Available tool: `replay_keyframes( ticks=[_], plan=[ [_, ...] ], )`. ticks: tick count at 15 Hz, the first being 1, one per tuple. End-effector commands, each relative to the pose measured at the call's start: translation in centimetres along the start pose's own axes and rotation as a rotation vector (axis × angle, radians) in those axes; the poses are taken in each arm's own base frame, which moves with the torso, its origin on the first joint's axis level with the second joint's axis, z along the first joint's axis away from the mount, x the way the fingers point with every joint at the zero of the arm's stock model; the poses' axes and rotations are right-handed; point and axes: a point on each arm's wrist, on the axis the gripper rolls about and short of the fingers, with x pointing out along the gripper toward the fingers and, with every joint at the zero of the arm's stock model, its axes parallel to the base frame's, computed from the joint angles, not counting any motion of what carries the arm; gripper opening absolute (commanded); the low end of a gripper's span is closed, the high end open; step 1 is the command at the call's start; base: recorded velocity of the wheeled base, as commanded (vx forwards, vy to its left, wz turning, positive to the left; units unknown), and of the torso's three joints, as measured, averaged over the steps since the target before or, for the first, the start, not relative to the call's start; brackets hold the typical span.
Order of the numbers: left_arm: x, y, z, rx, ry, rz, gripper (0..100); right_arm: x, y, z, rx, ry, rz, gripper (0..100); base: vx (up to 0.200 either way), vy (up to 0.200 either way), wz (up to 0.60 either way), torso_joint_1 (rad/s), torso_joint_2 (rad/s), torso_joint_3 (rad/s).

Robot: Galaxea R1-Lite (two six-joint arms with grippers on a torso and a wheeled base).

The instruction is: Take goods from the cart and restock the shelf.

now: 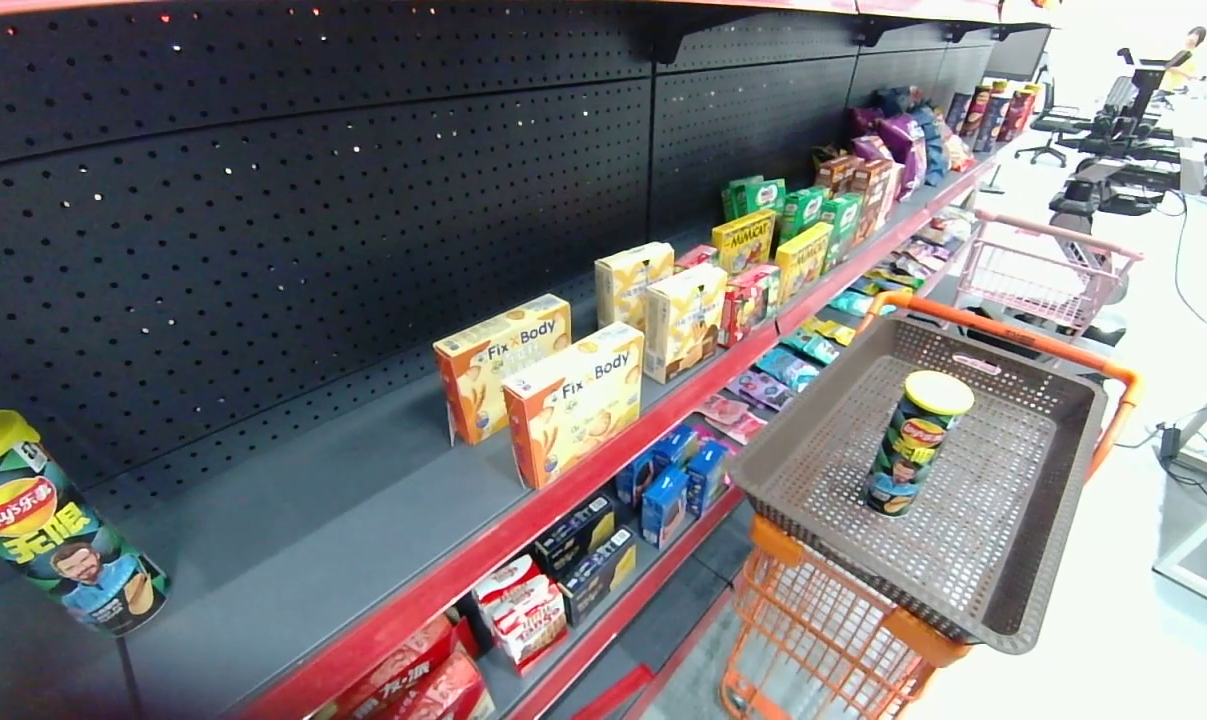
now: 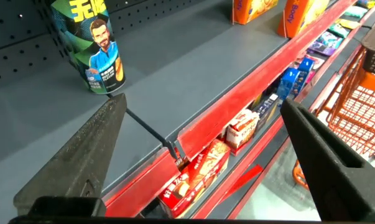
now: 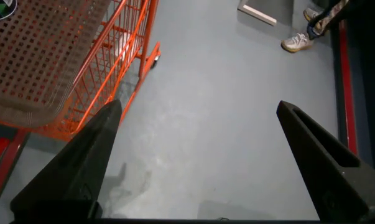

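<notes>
A green chip can (image 1: 915,441) with a yellow lid stands upright in the brown basket (image 1: 1023,560) on top of the orange cart (image 1: 813,640). A second chip can (image 1: 58,530) of the same kind stands on the grey shelf (image 1: 293,520) at the far left, also seen as the can (image 2: 91,43) in the left wrist view. My left gripper (image 2: 199,137) is open above the shelf's red front edge (image 2: 237,99), a short way from that can, with nothing between its fingers. My right gripper (image 3: 199,143) is open over the bare floor beside the cart (image 3: 106,68).
Two orange biscuit boxes (image 1: 543,390) stand mid-shelf, with more boxes and bags (image 1: 763,240) farther right. Lower shelves (image 1: 603,540) hold packaged goods. A pink cart (image 1: 1043,270) stands behind the orange one. A person's shoe (image 3: 296,42) is on the floor.
</notes>
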Motion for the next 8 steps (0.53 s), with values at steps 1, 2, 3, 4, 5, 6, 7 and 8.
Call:
replay_keyframes(
  ticks=[1,2,3,4,5,6,7,8],
  plan=[
    [0.0,0.0,0.0,0.000,-0.001,0.001,100,0.1,0.0,0.1,-0.001,0.001,0.000,100,0.000,0.000,0.00,0.000,0.00,0.000],
    [0.0,0.0,0.0,0.000,-0.001,0.001,100,0.1,0.0,0.2,-0.001,0.000,0.000,100,0.000,0.000,0.00,0.000,0.00,0.000],
    [0.0,0.0,0.0,-0.010,-0.001,0.003,100,0.2,0.0,0.3,-0.001,-0.002,0.003,100,0.000,0.000,0.00,0.000,0.00,0.000],
    [0.0,0.0,0.0,-0.009,-0.001,0.006,100,0.2,0.1,0.5,0.002,-0.007,0.018,100,0.000,0.000,0.00,0.000,0.00,0.000],
    [0.0,0.0,0.0,-0.009,-0.001,0.006,100,0.3,0.0,0.6,0.003,-0.009,0.025,100,0.000,0.000,0.00,0.000,0.00,0.000],
    [0.0,0.0,0.0,-0.010,-0.001,0.006,100,0.9,0.2,0.7,-0.004,0.016,0.027,100,0.000,0.000,0.00,0.000,0.00,0.000],
    [0.0,0.0,0.0,-0.010,-0.001,0.006,100,1.1,0.2,0.7,-0.005,0.020,0.029,100,0.000,0.000,0.00,0.000,0.00,0.000],
    [0.0,0.0,0.0,-0.010,-0.001,0.006,100,2.5,0.6,1.7,-0.007,0.042,0.033,100,0.000,0.000,0.00,0.000,0.00,0.000]
  ],
)
